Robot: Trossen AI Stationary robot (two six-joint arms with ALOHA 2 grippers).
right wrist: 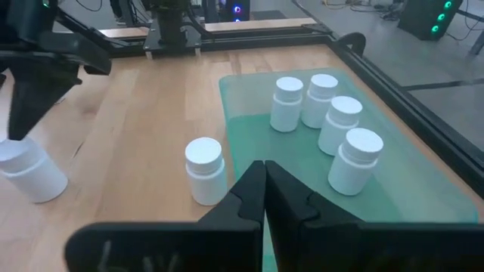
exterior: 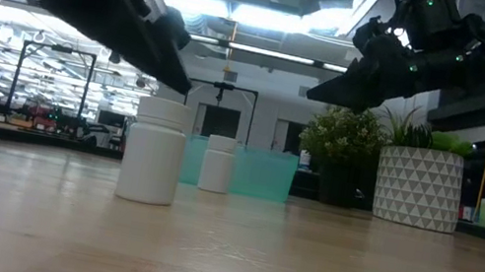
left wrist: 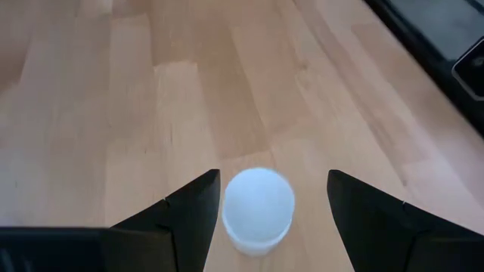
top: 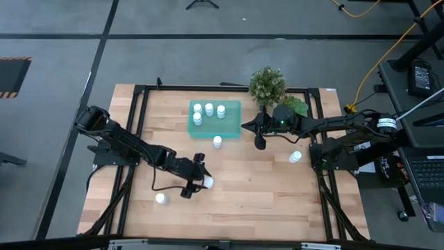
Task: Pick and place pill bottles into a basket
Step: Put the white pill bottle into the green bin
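A white pill bottle [left wrist: 257, 208] stands upright on the wooden table. My left gripper [left wrist: 265, 204] is open over it, pointing down, one finger on each side of its cap with a gap showing. In the high view this gripper [top: 199, 179] is near the table's middle front, beside that bottle [top: 207, 182]. The teal basket [top: 232, 125] lies at the far middle and holds several upright bottles [top: 209, 109]. My right gripper [right wrist: 263, 189] is shut and empty, above the table by the basket's right side [top: 258, 133].
One loose bottle [top: 217, 142] stands just in front of the basket, one [top: 161, 198] at the front left and one [top: 295, 157] at the right. A white patterned pot with a green plant [top: 267, 85] stands to the right of the basket.
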